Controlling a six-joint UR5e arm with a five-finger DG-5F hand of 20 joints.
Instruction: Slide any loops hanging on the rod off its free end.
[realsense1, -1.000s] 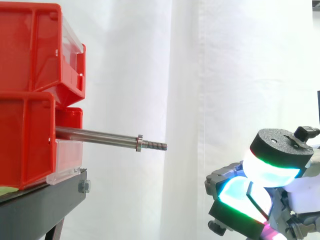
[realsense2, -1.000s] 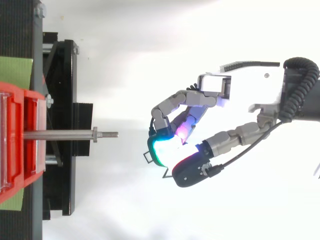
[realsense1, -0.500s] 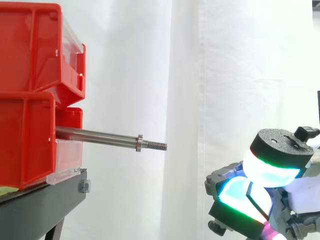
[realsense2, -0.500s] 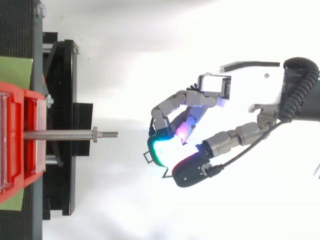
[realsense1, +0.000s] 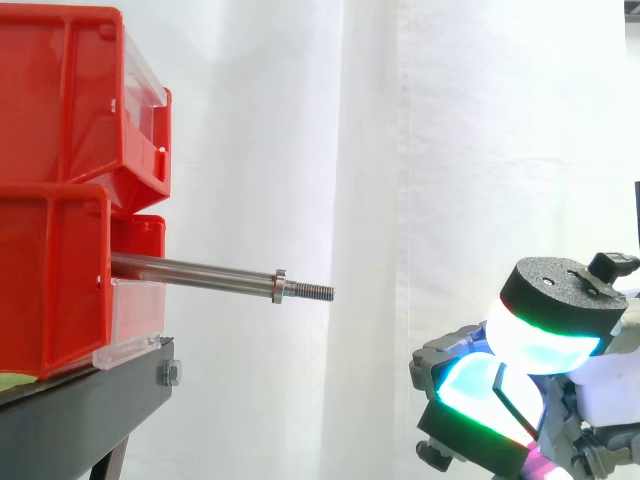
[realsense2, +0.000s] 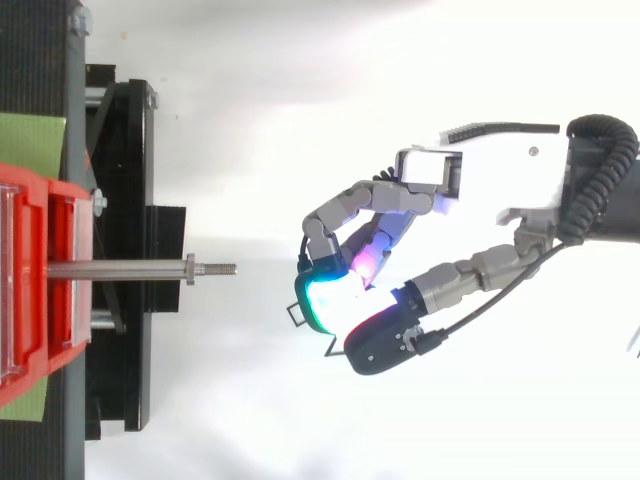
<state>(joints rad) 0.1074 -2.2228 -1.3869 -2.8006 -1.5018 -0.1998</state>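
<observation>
Hand (realsense2: 360, 205) partly open, a thin black angular frame between its fingertips, low and right of a bare steel rod (realsense1: 190, 268).
White curtain (realsense1: 450, 150) behind; at left, two stacked glossy red plastic bins (realsense1: 60, 150) sit on a black stand (realsense1: 90, 400). The rod juts rightward from the lower bin, well apart from the hand: round, polished, stiff, carrying no loop. A small collar (realsense1: 279, 286) rings it just before the thin threaded tip (realsense1: 312, 291). Any loop would likely glide along the smooth shaft but snag at collar and thread, so lift it there.

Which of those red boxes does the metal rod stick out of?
The lower bin: the rod juts out level with it, underneath the upper bin, which has nothing sticking out.
</observation>
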